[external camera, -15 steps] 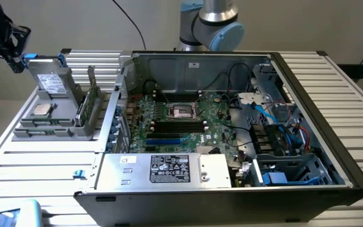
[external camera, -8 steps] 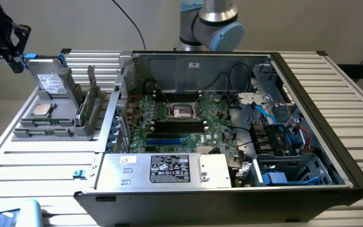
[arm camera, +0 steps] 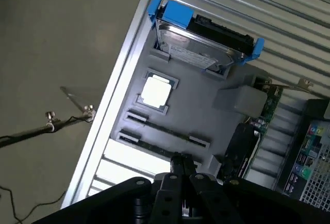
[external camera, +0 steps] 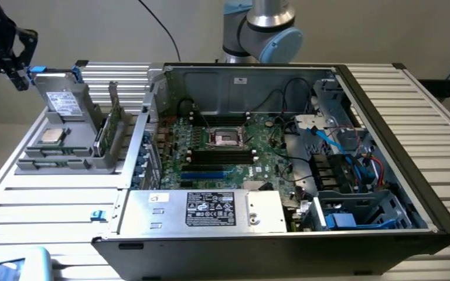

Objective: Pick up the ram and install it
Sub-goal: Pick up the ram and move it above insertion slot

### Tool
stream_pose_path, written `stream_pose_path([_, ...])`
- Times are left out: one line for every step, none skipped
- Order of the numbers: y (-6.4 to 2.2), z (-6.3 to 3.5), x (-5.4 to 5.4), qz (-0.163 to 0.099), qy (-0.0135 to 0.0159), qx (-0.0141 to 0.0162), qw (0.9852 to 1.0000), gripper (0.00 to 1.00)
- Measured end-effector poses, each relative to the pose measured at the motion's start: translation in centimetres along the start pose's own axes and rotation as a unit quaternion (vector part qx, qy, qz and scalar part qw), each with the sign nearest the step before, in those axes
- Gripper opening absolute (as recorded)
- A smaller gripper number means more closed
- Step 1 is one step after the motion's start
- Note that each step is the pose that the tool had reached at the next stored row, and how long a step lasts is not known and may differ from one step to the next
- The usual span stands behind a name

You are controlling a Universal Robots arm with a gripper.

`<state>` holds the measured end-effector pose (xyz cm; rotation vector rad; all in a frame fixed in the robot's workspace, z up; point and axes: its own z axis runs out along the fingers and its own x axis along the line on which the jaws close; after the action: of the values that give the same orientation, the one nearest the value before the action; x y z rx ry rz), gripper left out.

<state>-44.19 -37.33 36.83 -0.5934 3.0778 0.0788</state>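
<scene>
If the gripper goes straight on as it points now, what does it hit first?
Probably the ram lying in the gray holder: the gripper points at that stick's end. Depth is unclear.

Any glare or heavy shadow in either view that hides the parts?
Wrist view: the processor chip is washed out white, a bright patch glares on the table slats, and the tool is a dark silhouette. Exterior view: even light inside the computer case, no glare.

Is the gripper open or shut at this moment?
Shut. In the wrist view the gripper has its fingertips pressed together, nothing visible between them, with the grey parts tray beyond.
</scene>
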Motion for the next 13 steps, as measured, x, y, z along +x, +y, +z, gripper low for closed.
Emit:
stream_pose_path([0.00, 0.00, 0.00, -0.009, 0.0004, -0.0001, 1.0000, 0.11])
stream_pose_path([0.00, 0.01, 0.00, -0.018, 0.0009, -0.0003, 0.9998, 0.11])
stream_pose_path([0.00, 0.01, 0.00, -0.027, 0.0014, -0.0004, 0.9996, 0.11])
stream_pose_path([0.00, 0.02, 0.00, -0.037, 0.0018, -0.0006, 0.9993, 0.11])
stream_pose_path([0.00, 0.02, 0.00, -0.046, 0.0023, -0.0007, 0.9989, 0.11])
stream_pose_path([0.00, 0.03, 0.00, -0.055, 0.0027, -0.0008, 0.9985, 0.11])
stream_pose_path([0.00, 0.03, 0.00, -0.064, 0.0031, -0.0010, 0.9979, 0.11])
stream_pose_path([0.00, 0.04, 0.00, -0.073, 0.0035, -0.0011, 0.9974, 0.11])
stream_pose_path([0.00, 0.05, 0.00, -0.082, 0.0039, -0.0012, 0.9967, 0.11])
stream_pose_path([0.00, 0.05, 0.00, -0.091, 0.0045, -0.0014, 0.9958, 0.11])
stream_pose_path([0.00, 0.06, 0.00, -0.100, 0.0049, -0.0015, 0.9950, 0.11])
stream_pose_path([0.00, 0.06, 0.00, -0.109, 0.0053, -0.0017, 0.9940, 0.11])
stream_pose_path([-0.01, 0.07, 0.00, -0.118, 0.0057, -0.0018, 0.9930, 0.11])
